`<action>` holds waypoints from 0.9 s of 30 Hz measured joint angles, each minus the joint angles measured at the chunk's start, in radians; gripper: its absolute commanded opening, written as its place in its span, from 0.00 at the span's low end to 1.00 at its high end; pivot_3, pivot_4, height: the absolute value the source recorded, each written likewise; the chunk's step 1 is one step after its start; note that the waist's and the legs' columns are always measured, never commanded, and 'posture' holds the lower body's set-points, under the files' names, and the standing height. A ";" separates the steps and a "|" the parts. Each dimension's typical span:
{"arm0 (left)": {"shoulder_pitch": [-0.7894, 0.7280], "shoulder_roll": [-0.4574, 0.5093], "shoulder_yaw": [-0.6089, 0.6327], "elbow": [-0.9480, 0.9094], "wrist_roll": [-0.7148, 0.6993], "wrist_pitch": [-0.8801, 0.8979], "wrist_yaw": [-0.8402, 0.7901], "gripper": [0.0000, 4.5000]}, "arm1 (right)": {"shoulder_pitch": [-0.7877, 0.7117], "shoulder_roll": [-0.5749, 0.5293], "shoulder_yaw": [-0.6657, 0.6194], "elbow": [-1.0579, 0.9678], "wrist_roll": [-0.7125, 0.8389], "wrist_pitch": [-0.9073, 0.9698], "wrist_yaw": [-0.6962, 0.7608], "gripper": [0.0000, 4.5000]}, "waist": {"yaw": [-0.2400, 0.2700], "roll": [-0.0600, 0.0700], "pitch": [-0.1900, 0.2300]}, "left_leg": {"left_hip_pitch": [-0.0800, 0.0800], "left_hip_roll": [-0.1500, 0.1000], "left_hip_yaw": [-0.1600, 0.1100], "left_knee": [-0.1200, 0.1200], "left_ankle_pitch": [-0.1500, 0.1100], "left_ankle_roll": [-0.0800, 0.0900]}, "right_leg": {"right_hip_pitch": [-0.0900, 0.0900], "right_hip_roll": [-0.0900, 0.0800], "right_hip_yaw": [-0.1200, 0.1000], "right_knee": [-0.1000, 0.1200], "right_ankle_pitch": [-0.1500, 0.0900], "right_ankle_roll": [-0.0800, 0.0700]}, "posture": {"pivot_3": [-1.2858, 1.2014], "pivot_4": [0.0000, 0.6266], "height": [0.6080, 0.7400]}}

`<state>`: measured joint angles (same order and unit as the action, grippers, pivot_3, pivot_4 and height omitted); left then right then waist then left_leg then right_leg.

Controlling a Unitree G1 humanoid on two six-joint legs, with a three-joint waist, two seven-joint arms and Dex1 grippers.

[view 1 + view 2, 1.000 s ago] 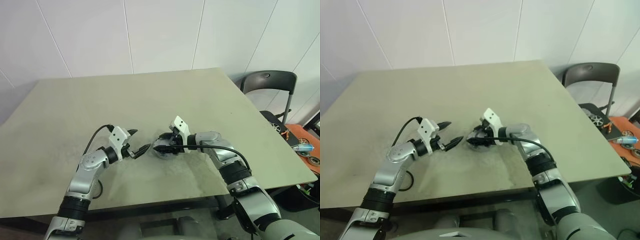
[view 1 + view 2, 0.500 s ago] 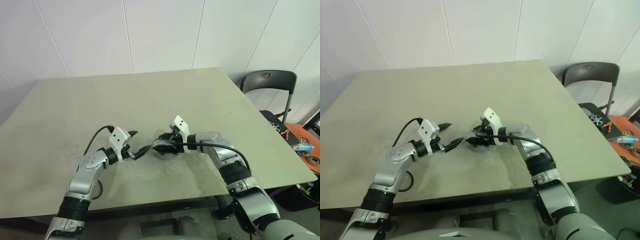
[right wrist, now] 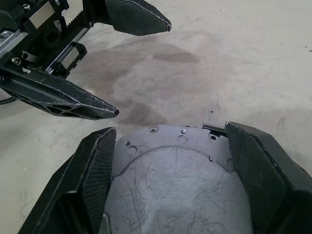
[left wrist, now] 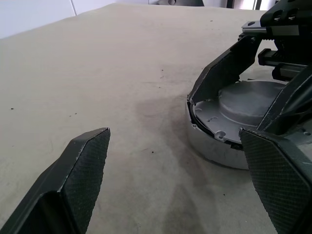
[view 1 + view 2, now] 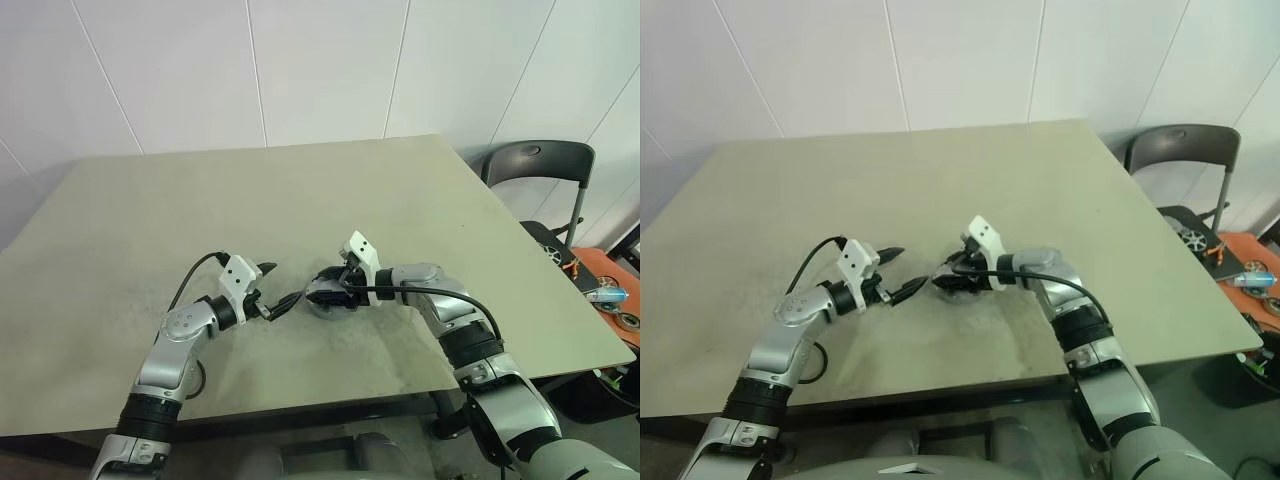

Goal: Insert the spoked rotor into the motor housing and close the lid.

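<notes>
The grey lid lies flat on top of the round motor housing, whose side wall shows silver beneath it, near the table's front middle. My right gripper reaches in from the right with a finger against each side of the lid's rim. My left gripper hangs open just left of the housing, pointing at it, nothing between its fingers. A small gap separates it from the right gripper's fingertips. The spoked rotor is hidden.
The beige table stretches wide behind and to both sides of the housing. A black chair stands past the table's right edge, with orange clutter on the floor beside it. A black cable loops off my left wrist.
</notes>
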<state>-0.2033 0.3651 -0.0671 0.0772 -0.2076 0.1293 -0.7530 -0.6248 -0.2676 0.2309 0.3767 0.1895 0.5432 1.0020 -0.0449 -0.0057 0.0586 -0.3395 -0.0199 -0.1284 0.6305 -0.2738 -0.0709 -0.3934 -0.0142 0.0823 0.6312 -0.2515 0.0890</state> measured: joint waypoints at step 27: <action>0.000 -0.003 0.000 0.000 0.001 -0.001 -0.001 1.00 | -0.024 0.020 -0.012 0.070 -0.019 -0.075 -0.051 0.72 | -0.001 0.000 0.000 | 0.001 0.000 0.000 0.000 0.000 0.000 | 0.000 0.000 0.000 0.001 0.000 0.000 | 0.52 0.00 1.00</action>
<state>-0.2032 0.3624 -0.0672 0.0772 -0.2071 0.1284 -0.7543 -0.6484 -0.2473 0.2191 0.4464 0.1708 0.4684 0.9513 -0.0464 -0.0057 0.0586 -0.3389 -0.0197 -0.1285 0.6303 -0.2736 -0.0708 -0.3933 -0.0139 0.0825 0.6318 -0.2512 0.0885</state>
